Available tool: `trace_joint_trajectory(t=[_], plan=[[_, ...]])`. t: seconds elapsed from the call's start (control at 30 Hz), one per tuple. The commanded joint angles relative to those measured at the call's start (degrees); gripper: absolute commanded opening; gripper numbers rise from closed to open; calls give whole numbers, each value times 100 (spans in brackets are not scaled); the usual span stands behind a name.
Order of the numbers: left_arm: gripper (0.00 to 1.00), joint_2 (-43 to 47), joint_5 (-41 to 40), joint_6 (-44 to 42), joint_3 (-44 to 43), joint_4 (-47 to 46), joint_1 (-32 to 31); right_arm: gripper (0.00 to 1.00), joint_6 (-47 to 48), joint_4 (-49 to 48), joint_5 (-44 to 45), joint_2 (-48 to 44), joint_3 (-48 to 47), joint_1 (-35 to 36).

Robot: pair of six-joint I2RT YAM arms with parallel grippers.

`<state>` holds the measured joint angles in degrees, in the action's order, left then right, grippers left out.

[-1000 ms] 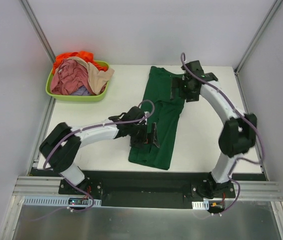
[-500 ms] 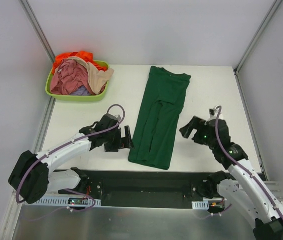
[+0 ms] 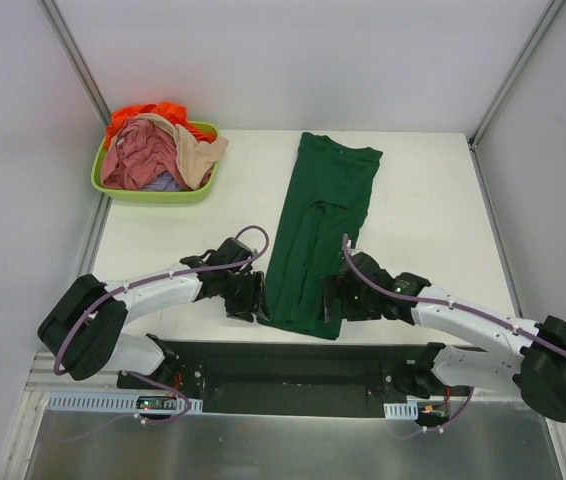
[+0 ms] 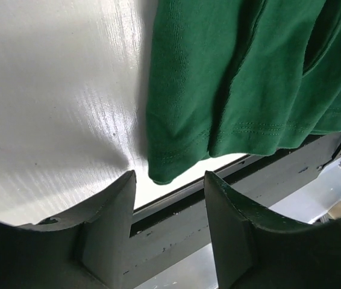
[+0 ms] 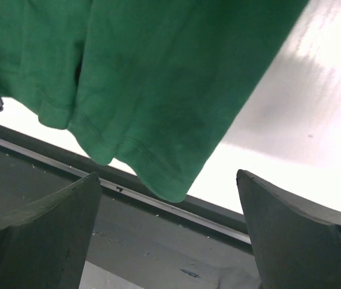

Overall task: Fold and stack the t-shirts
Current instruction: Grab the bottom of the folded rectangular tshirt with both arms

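A dark green t-shirt (image 3: 318, 235) lies folded into a long strip down the middle of the white table (image 3: 423, 200), collar far, hem at the near edge. My left gripper (image 3: 256, 300) sits low at the hem's left corner (image 4: 161, 171). Its fingers (image 4: 113, 208) stand partly apart with the corner just past their tips, and they pinch nothing. My right gripper (image 3: 331, 302) is at the hem's right corner (image 5: 170, 189), wide open and straddling it without touching. Pink (image 3: 135, 160), orange (image 3: 148, 112) and beige (image 3: 201, 150) t-shirts lie heaped in the tub.
The lime-green tub (image 3: 148, 192) stands at the table's far left corner. A black base rail (image 3: 293, 360) runs along the near edge right below both grippers. Grey walls and metal posts close in the sides.
The right arm swung from the shirt's collar end down to the near hem. The left gripper shifted to the hem's left corner and its jaws narrowed. The shirt has not moved.
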<state>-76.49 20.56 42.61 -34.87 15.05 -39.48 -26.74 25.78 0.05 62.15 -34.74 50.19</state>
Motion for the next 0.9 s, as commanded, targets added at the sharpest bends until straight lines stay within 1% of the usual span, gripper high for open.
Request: trace_joint_trajectory(t=[0.0, 0.1, 0.2, 0.27, 0.3, 0.37, 0.4, 0.53, 0.6, 0.63, 0.67, 0.73, 0.87], plan=[[45, -182, 1, 37, -2, -160, -51, 95, -243, 234, 249, 227, -375, 359], [42, -279, -25, 19, -28, -160, -68, 89, -480, 427, 258, 376, -340, 473], [32, -375, -87, 11, -46, -151, -68, 84, -656, 270, 206, 473, -130, 526], [18, -446, -87, -16, -46, -160, -68, 82, -718, 182, 153, 570, -86, 535], [14, -463, -96, -25, -46, -160, -68, 81, -736, 156, 170, 588, -68, 561], [3, -507, -148, -25, -37, -160, -68, 75, -780, 147, 205, 631, -50, 579], [0, -525, -157, -16, -37, -160, -68, 73, -815, 129, 162, 649, -15, 588], [0, -508, -227, -7, -11, -160, -59, 71, -973, 129, 56, 667, 55, 658], [0, -464, -280, 10, 24, -160, -59, 66, -1052, 59, 56, 623, 160, 684], [0, -446, -298, 2, 42, -160, -59, 65, -1096, 33, -135, 605, 195, 676], [0, -420, -333, 19, 59, -160, -59, 63, -1122, 6, -120, 588, 248, 685], [0, -376, -359, 19, 103, -160, -59, 56, -1175, 41, -41, 596, 301, 676], [0, -244, -403, 46, 174, -160, -68, 32, -1193, 129, -120, 571, 327, 720]])
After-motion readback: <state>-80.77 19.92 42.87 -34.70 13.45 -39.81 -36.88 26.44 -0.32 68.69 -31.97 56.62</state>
